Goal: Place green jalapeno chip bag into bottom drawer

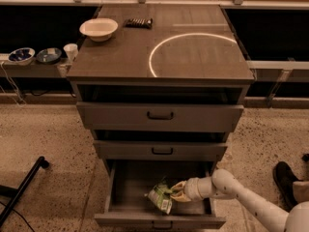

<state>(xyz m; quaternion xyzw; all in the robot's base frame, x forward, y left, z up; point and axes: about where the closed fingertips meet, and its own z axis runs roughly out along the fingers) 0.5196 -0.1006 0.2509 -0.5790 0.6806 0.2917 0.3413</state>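
Observation:
The bottom drawer [120, 190] of the grey cabinet is pulled open. The green jalapeno chip bag [161, 197] is inside it, near the right of the middle, low over the drawer floor. My gripper [175, 192] reaches into the drawer from the right on a white arm [241, 192] and is opening at the bag's right edge. I cannot tell if the bag touches the drawer floor.
The two upper drawers [159, 116] are partly out above the open one. On the cabinet top are a white bowl [98, 29] and a dark wrapped bar [137, 22]. Bowls and a cup [70, 51] sit on a shelf at left. A black pole [21, 190] lies on the floor at left.

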